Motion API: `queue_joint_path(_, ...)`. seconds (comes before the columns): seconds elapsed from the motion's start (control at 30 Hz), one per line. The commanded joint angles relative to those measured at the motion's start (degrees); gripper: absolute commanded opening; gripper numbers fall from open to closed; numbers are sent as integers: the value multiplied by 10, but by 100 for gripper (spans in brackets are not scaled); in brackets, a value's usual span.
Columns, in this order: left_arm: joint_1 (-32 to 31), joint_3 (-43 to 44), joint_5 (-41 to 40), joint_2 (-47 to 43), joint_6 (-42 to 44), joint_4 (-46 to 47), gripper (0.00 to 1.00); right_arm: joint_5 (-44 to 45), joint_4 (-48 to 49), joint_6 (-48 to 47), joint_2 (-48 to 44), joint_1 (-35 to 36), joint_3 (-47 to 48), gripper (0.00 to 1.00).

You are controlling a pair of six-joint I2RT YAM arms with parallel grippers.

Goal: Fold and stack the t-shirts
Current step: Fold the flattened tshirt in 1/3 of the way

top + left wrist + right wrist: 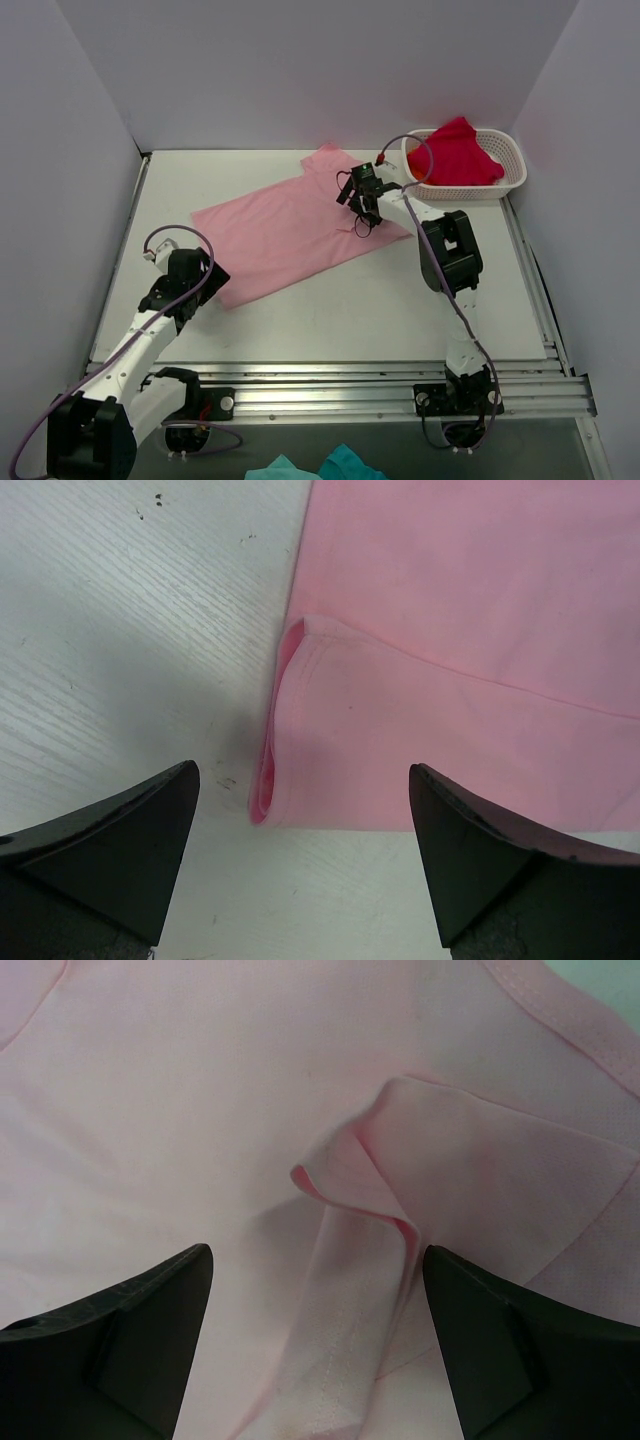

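Observation:
The light pink t-shirt [285, 232] lies spread flat and slanted across the middle of the table. The crimson red t-shirt [457, 152] is bunched in the white basket [512, 177] at the back right. My left gripper [207, 277] is open and empty just off the pink shirt's near-left corner; in the left wrist view the gripper [300, 865] faces a rolled hem edge [272, 750]. My right gripper [364, 208] is open over the shirt's right side; in the right wrist view the gripper [315, 1350] straddles a raised fold of pink cloth [370, 1210].
White walls close in the table on the left, back and right. A metal rail [350, 392] runs along the near edge by the arm bases. Teal cloth [312, 467] shows below the rail at the bottom.

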Motion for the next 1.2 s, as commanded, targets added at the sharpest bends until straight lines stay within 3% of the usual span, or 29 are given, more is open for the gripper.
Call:
queue_joint_path(0.0, 4, 2, 3, -6, 8, 26, 95, 14, -15, -2, 20, -2, 38, 82)
queue_joint_path(0.63, 3, -3, 3, -8, 9, 33, 95, -43, 5, 20, 118, 35, 208, 81)
queue_joint_path(0.77, 2, 0, 0, -7, 9, 32, 95, -107, 83, 44, 145, 50, 246, 82)
queue_joint_path(0.97, 3, 6, -6, -17, 14, 22, 95, -200, 281, 83, 165, 59, 265, 82)
queue_joint_path(1.1, 3, 10, -17, -35, 18, 12, 95, -216, 372, 44, 100, 56, 200, 83)
queue_joint_path(1.17, 3, 13, -18, -42, 20, 11, 95, -188, 388, 5, 30, 55, 120, 84)
